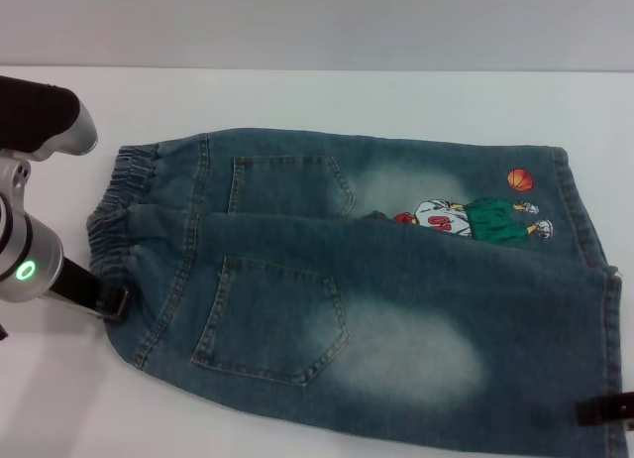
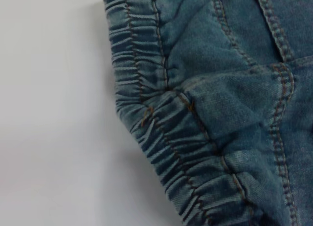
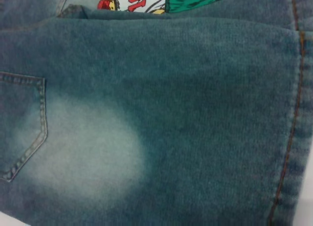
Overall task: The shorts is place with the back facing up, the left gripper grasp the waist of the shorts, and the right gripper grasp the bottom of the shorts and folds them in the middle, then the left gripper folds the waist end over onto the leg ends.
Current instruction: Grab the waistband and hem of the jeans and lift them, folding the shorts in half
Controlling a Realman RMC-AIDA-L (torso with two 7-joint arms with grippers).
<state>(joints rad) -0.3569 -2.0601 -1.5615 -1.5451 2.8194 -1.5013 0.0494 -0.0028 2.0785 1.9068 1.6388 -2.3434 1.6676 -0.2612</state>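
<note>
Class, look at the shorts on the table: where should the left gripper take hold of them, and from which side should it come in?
Grip the waist, the puckered elastic band at the robot's left end of the shorts. Come in from the bare table on that side. The band is a thick, gathered edge lying open toward the left gripper, which sits right beside it, so a pinch there probably holds well.

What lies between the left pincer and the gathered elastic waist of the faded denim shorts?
Nothing visible. The black left pincer sits right at the puckered elastic waist of the blue-green faded denim shorts, with only bare white table beside it.
</note>
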